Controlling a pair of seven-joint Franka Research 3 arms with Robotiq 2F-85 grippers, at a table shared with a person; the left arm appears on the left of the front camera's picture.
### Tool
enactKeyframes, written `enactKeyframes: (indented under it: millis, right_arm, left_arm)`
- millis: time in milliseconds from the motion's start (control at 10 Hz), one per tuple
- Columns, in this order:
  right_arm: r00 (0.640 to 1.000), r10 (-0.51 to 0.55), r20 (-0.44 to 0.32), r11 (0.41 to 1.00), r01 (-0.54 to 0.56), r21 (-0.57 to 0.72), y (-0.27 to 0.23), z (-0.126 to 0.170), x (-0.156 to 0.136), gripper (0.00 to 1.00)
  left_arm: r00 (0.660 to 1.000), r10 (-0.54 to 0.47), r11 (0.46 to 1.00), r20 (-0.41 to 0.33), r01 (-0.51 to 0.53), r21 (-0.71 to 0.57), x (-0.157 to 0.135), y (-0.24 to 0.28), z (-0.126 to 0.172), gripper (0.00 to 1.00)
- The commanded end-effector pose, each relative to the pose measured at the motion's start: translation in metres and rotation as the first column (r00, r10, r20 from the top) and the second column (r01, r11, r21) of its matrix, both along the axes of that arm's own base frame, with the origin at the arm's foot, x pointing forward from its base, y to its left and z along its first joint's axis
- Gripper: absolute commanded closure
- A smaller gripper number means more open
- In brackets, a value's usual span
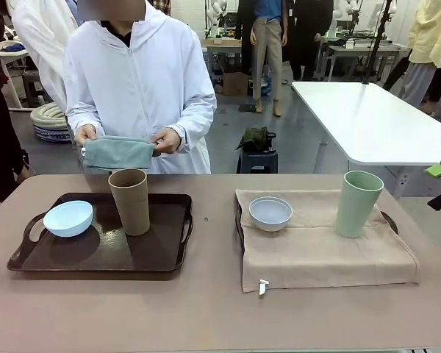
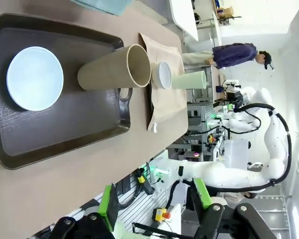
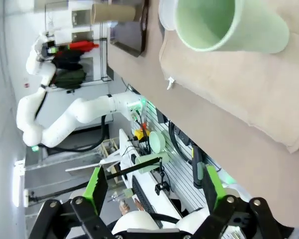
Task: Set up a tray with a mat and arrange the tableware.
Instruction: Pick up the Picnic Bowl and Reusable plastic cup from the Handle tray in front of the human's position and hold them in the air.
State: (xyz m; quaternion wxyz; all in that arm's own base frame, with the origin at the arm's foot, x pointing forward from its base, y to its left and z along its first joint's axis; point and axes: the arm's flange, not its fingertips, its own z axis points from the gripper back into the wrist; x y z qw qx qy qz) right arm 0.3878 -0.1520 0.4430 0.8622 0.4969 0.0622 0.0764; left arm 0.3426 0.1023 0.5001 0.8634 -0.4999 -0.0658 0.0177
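Note:
On the left, a dark brown tray holds a pale blue bowl and a tan brown cup. On the right, a beige mat covers a second tray, whose handle peeks out. A greyish white bowl and a pale green cup stand on this mat. Across the table, the person holds a folded teal cloth in both hands. My left gripper is open and well back from the brown tray. My right gripper is open too, off the table edge near the green cup.
A small white tag sticks out at the beige mat's front edge. Behind the person there is a white table at the back right and a dark stool with a bag. Other people stand farther off.

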Motion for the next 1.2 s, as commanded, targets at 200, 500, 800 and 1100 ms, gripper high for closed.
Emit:
enactKeyframes:
  millis: [200,500,800,1100]
  right_arm:
    - [0.976,-0.208,-0.069,0.977,0.204,-0.060,-0.001,-0.007,-0.011,0.00]
    - [0.979,-0.198,-0.037,0.979,0.196,-0.052,0.004,-0.003,-0.018,0.00]
    - [0.982,-0.180,-0.058,0.982,0.176,-0.067,-0.012,-0.007,-0.013,0.00]
    - [0.982,-0.180,-0.058,0.982,0.176,-0.067,-0.012,-0.007,-0.013,0.00]
  left_arm:
    - [0.999,-0.041,0.997,0.004,0.041,0.072,0.018,-0.008,0.003,0.21]
    - [0.999,-0.043,0.987,-0.006,0.043,0.157,0.020,-0.019,0.017,0.21]
    - [0.999,-0.038,0.996,0.001,0.037,0.079,0.018,-0.013,0.007,0.21]
    - [0.999,-0.038,0.996,0.001,0.037,0.079,0.018,-0.013,0.007,0.21]
